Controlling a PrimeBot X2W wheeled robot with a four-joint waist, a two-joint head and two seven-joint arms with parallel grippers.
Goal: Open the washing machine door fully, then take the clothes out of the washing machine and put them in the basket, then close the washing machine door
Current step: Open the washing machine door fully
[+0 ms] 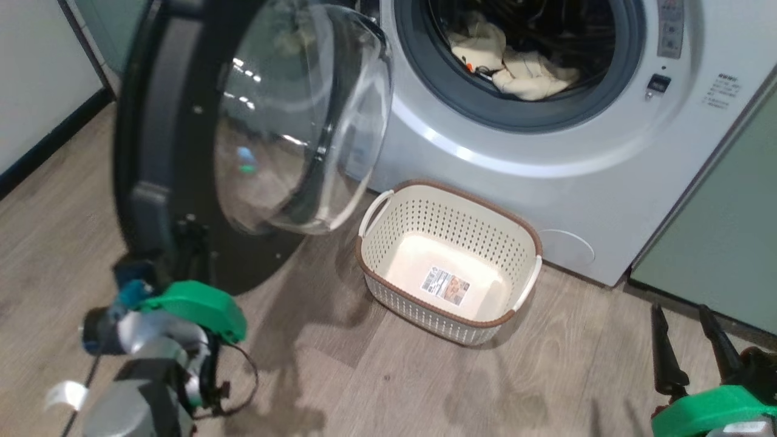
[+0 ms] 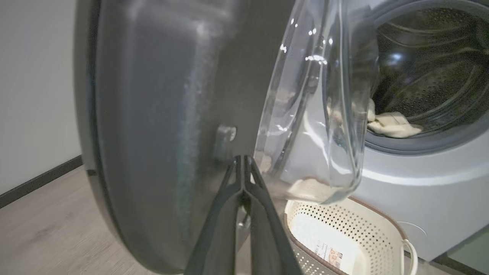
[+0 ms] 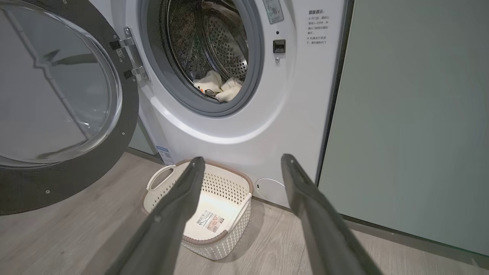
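Note:
The washing machine door (image 1: 145, 121) stands swung out to the left, its clear glass bowl (image 1: 303, 115) facing the white washing machine (image 1: 546, 164). Pale cream clothes (image 1: 522, 70) lie in the drum behind the grey rubber ring. The cream perforated basket (image 1: 473, 200) sits on the floor under the drum mouth, holding nothing but its paper label. My left gripper (image 2: 242, 158) is shut, its tips up against the door's dark inner face (image 2: 153, 114) beside the bowl. At the lower right my right gripper (image 1: 680, 309) is open with nothing in it, its fingers (image 3: 183, 198) pointing towards the foot of the green cabinet.
A sage-green cabinet panel (image 1: 716, 243) flanks the machine on the right. A white wall with dark skirting (image 1: 36, 73) runs along the left. Wood floor (image 1: 425, 382) spreads in front of the basket between my two arms.

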